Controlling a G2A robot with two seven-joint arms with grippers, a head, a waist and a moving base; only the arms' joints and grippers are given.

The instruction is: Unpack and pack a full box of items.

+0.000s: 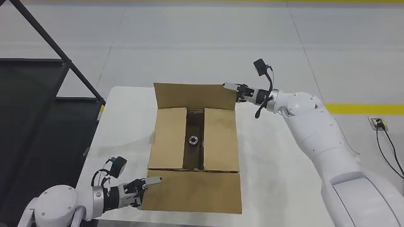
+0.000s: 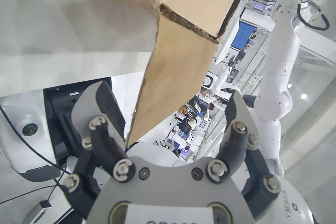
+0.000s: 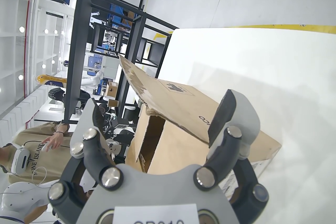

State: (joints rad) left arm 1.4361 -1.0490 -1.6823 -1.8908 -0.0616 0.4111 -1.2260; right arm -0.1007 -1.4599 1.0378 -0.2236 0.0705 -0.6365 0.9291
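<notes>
A cardboard box [image 1: 167, 139] stands in the middle of the white table [image 1: 126, 120]. Its far and near flaps are folded outward. The two side flaps lie partly inward with a gap between them, and a small round item [image 1: 192, 140] shows in the gap. My left gripper [image 1: 153, 180] is at the left corner of the near flap [image 1: 196, 192]. It is open, with the flap edge [image 2: 168, 93] between its fingers [image 2: 107, 104]. My right gripper [image 1: 230, 87] is at the right corner of the far flap [image 1: 189, 94], open, with the flap [image 3: 168, 99] beside one of its fingers [image 3: 225, 114].
A black metal frame [image 1: 63, 69] stands off the table's left side. There is bare table surface to the left and right of the box. A yellow line [image 1: 360, 108] marks the floor to the right, near a cable [image 1: 385, 145].
</notes>
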